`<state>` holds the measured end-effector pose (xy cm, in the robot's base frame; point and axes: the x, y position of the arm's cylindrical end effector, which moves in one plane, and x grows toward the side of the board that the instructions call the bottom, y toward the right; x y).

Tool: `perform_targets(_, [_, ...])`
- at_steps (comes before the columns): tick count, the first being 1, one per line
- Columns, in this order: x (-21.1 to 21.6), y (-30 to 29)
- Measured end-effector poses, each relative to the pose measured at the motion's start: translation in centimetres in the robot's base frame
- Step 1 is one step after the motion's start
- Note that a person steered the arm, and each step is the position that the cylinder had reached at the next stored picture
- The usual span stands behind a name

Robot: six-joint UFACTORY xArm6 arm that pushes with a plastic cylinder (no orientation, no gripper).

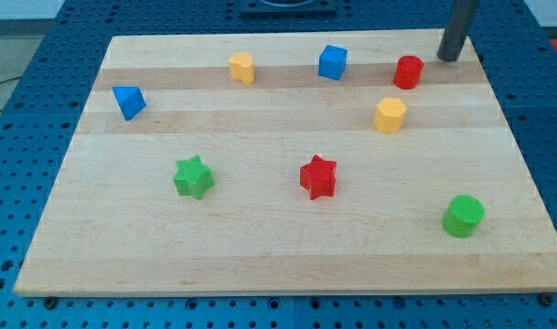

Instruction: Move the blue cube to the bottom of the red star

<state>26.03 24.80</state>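
Rod without pincer, hence no jaw state to report; my tip at the board's top-right corner, just right of the red cylinder, well apart from the blue cube near the top edge. Likely hazards: cube slipping sideways off the tip, or striking the red star on the way down. Open wood left and below the star; yellow hexagonal block crowding the right-hand route.

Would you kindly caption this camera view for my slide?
My tip rests at the board's top right, beside the red cylinder; the blue cube sits well above the red star.

Wooden board, eight coloured blocks scattered
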Motion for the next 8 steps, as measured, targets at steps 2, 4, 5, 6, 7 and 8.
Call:
perform_targets(2, [4.8,2.7])
perform_targets(4, [15.5,5.3])
perform_targets(5, [22.5,3.3])
perform_targets(6, [27.2,-0.7])
perform_targets(7, [27.6,-6.6])
perform_targets(8, [28.6,-12.9])
